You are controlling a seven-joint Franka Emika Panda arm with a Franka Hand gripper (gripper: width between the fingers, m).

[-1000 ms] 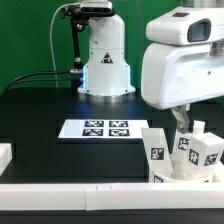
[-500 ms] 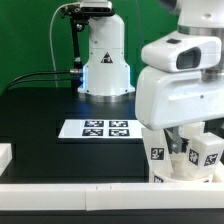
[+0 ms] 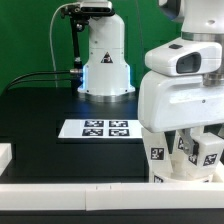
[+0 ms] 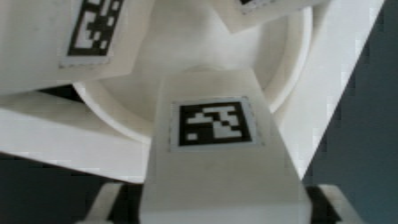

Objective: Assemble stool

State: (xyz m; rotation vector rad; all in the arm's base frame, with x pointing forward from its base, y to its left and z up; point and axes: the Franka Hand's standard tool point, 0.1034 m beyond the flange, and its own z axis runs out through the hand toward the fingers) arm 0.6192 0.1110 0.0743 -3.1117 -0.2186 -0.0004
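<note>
At the exterior view's lower right: I see the arm lowered over the cluster of stool parts, its white housing hiding only the tops of some of them
Stool legs: tagged leg stands upright at the cluster's near edge; another tagged leg shows beside the pincer
Seat: in the wrist view the round seat lies behind the leg, its curved rim visible
Pincer: pincer straddles a tagged leg, with a dark fingertip on either side; I cannot tell whether the pads press it yet
Why so: I judge the leg is centred between the fingers for a square, non-slipping grasp
Counter: black counter carries the marker board, well apart from the parts
Border: white rail runs along the near edge
</note>
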